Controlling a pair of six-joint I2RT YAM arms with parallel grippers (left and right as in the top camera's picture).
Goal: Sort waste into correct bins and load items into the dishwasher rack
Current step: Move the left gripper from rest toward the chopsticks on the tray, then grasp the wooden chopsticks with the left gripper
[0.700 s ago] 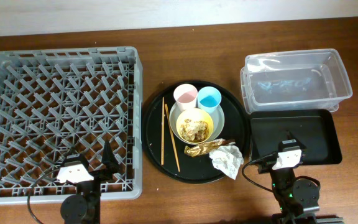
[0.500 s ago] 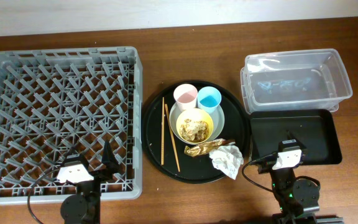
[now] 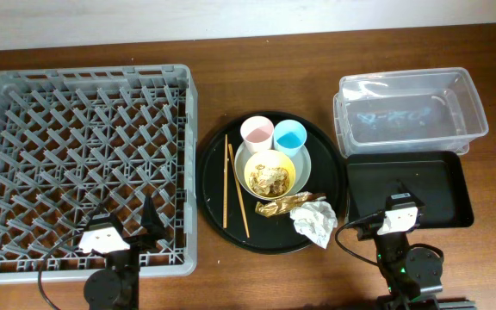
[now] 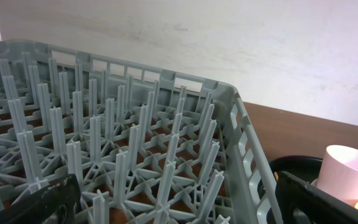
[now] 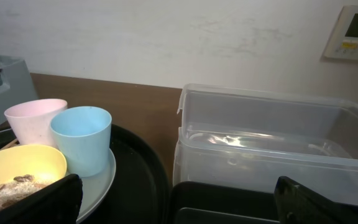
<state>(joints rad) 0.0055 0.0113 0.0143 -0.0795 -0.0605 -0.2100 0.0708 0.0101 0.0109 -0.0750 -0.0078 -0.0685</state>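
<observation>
The grey dishwasher rack (image 3: 24,129) fills the left of the table and the left wrist view (image 4: 135,143). On the round black serving tray (image 3: 213,181) sit a pink cup (image 3: 256,132), a blue cup (image 3: 289,136), a yellow bowl (image 3: 269,174) of food scraps on a pale plate (image 3: 304,165), chopsticks (image 3: 226,181), a gold foil wrapper (image 3: 282,205) and a white napkin (image 3: 314,221). The clear tub (image 3: 412,112) and black rectangular tray (image 3: 437,172) stand at the right. My left gripper (image 4: 173,205) is open over the rack's front right corner. My right gripper (image 5: 179,199) is open at the black tray's front.
A white wall panel (image 5: 352,31) hangs at the back right. The right wrist view shows the pink cup (image 5: 33,118), blue cup (image 5: 82,138), yellow bowl (image 5: 17,171) and clear tub (image 5: 272,143). The left wrist view shows the pink cup (image 4: 350,171).
</observation>
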